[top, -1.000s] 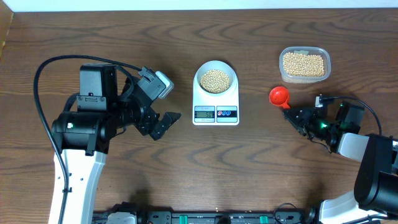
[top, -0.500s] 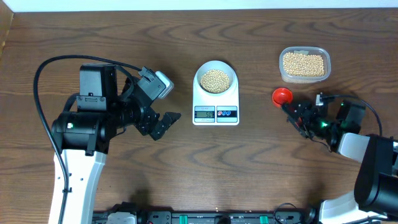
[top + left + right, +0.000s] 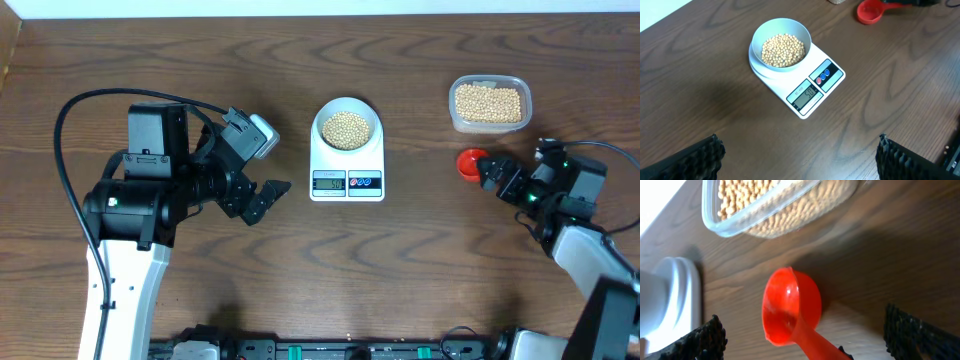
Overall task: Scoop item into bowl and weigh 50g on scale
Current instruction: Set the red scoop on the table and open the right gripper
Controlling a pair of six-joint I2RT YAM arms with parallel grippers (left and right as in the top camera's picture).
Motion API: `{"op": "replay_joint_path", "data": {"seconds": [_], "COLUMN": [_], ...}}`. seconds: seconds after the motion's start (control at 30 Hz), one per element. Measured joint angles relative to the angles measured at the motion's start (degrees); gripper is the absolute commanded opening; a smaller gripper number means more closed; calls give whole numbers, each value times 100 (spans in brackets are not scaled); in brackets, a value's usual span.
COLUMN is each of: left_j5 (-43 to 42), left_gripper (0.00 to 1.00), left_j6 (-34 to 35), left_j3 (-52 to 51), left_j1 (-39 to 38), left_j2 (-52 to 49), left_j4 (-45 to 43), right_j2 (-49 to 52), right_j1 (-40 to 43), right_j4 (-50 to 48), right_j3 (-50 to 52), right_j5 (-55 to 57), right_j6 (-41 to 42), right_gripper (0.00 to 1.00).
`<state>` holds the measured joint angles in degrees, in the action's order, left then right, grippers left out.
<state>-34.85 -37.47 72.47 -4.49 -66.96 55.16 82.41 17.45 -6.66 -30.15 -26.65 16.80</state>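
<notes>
Small round tan-yellow beans (image 3: 347, 128) fill the pale blue-white round bowl (image 3: 322, 118) seated on the flat white digital kitchen scale (image 3: 347, 182), its display reading 50, on the dark wooden counter (image 3: 400, 270). The left gripper (image 3: 268, 196) hangs spread open beside the scale. The right gripper (image 3: 488, 172), fingers wide apart, flanks the handle of a red plastic scoop (image 3: 470, 163) lying near a clear plastic tub (image 3: 490, 127) of more beans
</notes>
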Motion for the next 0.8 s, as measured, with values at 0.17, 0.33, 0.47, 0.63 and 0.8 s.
{"op": "replay_joint_path", "data": {"seconds": [0.17, 0.33, 0.47, 0.63, 0.8], "left_j5": [0, 0, 0, 0, 0], "left_gripper": [99, 99, 99, 99, 99], "left_j6": [0, 0, 0, 0, 0], "left_j3": [0, 0, 0, 0, 0], "left_j1": [0, 0, 0, 0, 0], "left_j2": [0, 0, 0, 0, 0], "left_j4": [0, 0, 0, -2, 0], "right_j2": [-407, -407, -525, -632, -629], "right_j1": [-17, -162, -216, -247, -343], "right_j4": [601, 601, 319, 780, 1010], "right_j3": [0, 0, 0, -13, -9], "right_j5": [562, 1036, 393, 234, 914], "right_j6": [-496, -684, -723, -778, -796], "right_gripper": [99, 99, 99, 99, 99]}}
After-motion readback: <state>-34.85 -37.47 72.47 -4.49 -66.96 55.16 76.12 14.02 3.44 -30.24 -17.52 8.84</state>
